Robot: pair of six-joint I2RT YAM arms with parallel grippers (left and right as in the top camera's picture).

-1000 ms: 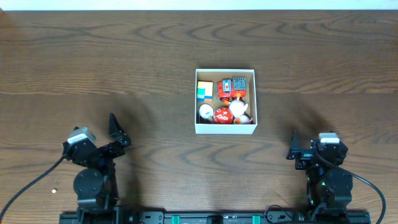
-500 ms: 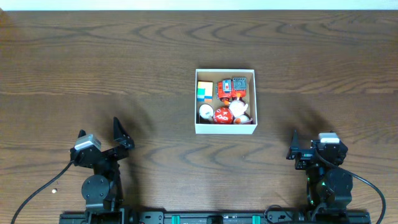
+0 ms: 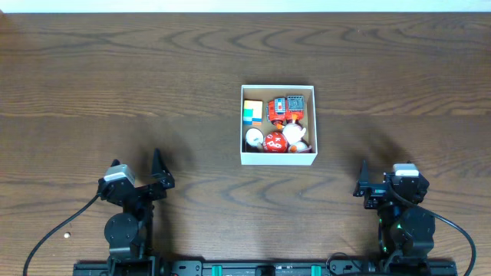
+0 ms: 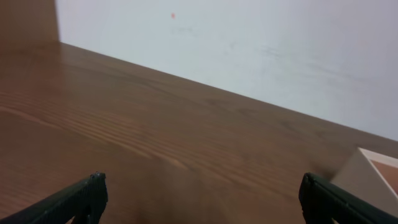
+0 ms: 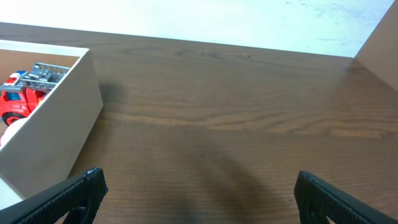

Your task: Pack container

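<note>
The container [image 3: 278,159] is a square white-walled box at the table's middle. It holds several small toys: a blue and yellow block [image 3: 252,112], a red toy truck [image 3: 285,110], a red ball [image 3: 275,142] and white pieces. Its corner shows at the right edge of the left wrist view [image 4: 378,169] and at the left of the right wrist view [image 5: 59,127], with the red truck [image 5: 25,93] inside. My left gripper [image 3: 157,170] [image 4: 199,200] is open and empty at the front left. My right gripper [image 3: 362,179] [image 5: 199,196] is open and empty at the front right.
A tiny pale speck [image 3: 67,235] lies near the front left edge. Both arm bases stand at the front edge. A white wall runs behind the table's far edge [image 4: 249,50].
The left arm has drawn back and swung rightward toward its base. The right arm and the container have not moved.
</note>
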